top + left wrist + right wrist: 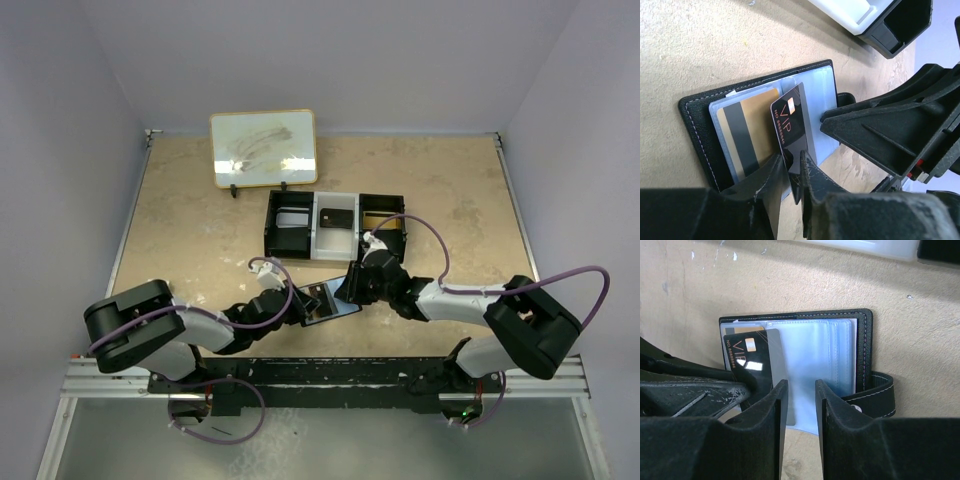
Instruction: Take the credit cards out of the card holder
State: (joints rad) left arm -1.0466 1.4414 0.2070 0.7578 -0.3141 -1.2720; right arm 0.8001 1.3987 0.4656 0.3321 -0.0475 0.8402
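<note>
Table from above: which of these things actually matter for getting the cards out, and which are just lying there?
In the job: card holder, black card, gold card, left tool, right tool.
Lying about: tray, whiteboard.

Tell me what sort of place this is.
Likely a robot lab cell: beige stone-look tabletop boxed in by plain pale walls, two arms bolted to an aluminium rail, smeared wood-framed whiteboard propped behind.

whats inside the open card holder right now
The card holder contains clear plastic sleeves, a gold card with a dark stripe in one, and a black VIP card partly out, between the left gripper's open fingers. Cards in sleeves behind are hidden.
</note>
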